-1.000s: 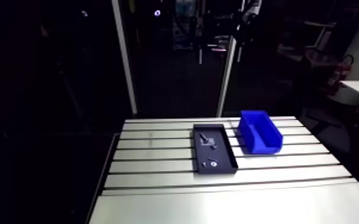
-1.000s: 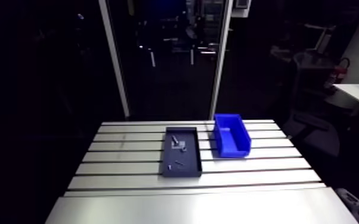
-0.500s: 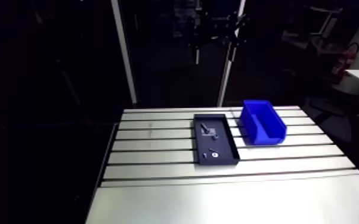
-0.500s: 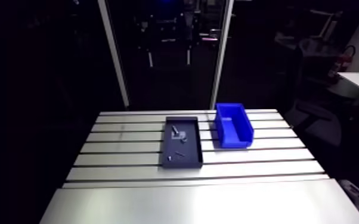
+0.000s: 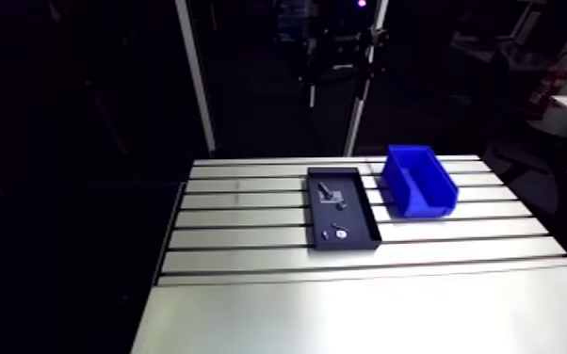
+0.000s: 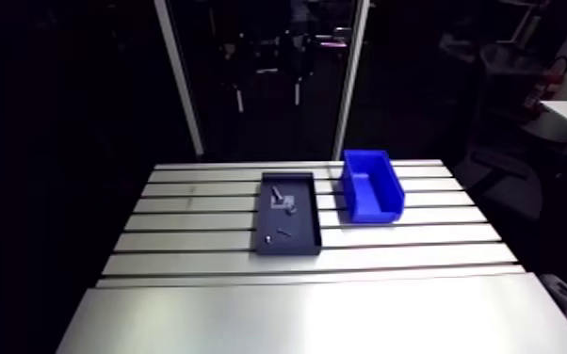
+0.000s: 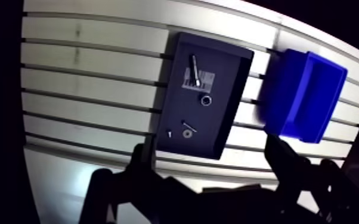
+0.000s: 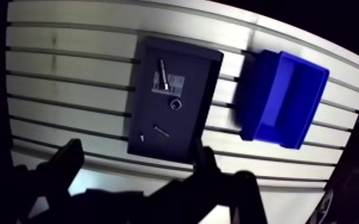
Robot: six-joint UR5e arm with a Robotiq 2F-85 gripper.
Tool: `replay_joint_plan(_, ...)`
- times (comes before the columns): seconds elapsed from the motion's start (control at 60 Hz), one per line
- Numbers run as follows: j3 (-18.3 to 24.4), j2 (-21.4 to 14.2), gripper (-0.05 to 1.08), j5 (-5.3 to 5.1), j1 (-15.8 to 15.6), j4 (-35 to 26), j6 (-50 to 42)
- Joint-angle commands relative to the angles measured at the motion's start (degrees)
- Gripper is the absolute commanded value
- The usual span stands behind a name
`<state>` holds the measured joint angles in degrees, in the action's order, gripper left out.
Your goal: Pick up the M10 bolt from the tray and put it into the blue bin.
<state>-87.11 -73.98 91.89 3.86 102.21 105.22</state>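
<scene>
End effector (image 7: pixel 210 156) hangs high over the tray (image 7: pixel 229 107), fingers (image 7: pixel 143 158) spread wide, holding nothing. M10 bolt (image 7: pixel 195 68) lies flat at the tray's 12 o'clock end — likely rigid steel, smooth, prone to roll; grip across the shank. Blue bin (image 7: pixel 277 98) sits at the tray's 3 o'clock on the slotted tabletop (image 7: pixel 86 89) — approach room looks ample.

On the 1 slotted table (image 6: pixel 193 212) there are 1 black tray (image 7: pixel 226 89) and 1 blue bin (image 7: pixel 304 98). In the arm view the bin is at 3 o'clock from the tray. The tray holds 5 small metal parts: 1 long bolt (image 7: pixel 195 68), 1 ring-shaped part (image 7: pixel 206 100), 1 short screw (image 7: pixel 188 126), 1 washer (image 7: pixel 187 134) and 1 tiny piece (image 7: pixel 170 134). There is also 1 pale label (image 7: pixel 202 81).
</scene>
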Motion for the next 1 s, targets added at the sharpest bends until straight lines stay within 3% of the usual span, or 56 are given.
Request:
replay_joint_plan(0.017, -1.9, 1.4, 0.01, 0.08, 0.0, 2.8, 1.5)
replay_joint_plan(0.333, -2.9, 4.4, 0.02, 0.17, 0.3, 6.1, 3.2)
replay_joint_plan(0.5, -3.0, 5.8, 0.08, 0.26, 0.4, 7.1, 4.5)
replay_joint_plan(0.7, -2.9, 7.7, 0.27, 0.19, 0.5, 8.5, 4.9)
replay_joint_plan(1.0, -3.4, 10.0, 0.43, 0.35, 0.5, 8.6, 6.1)
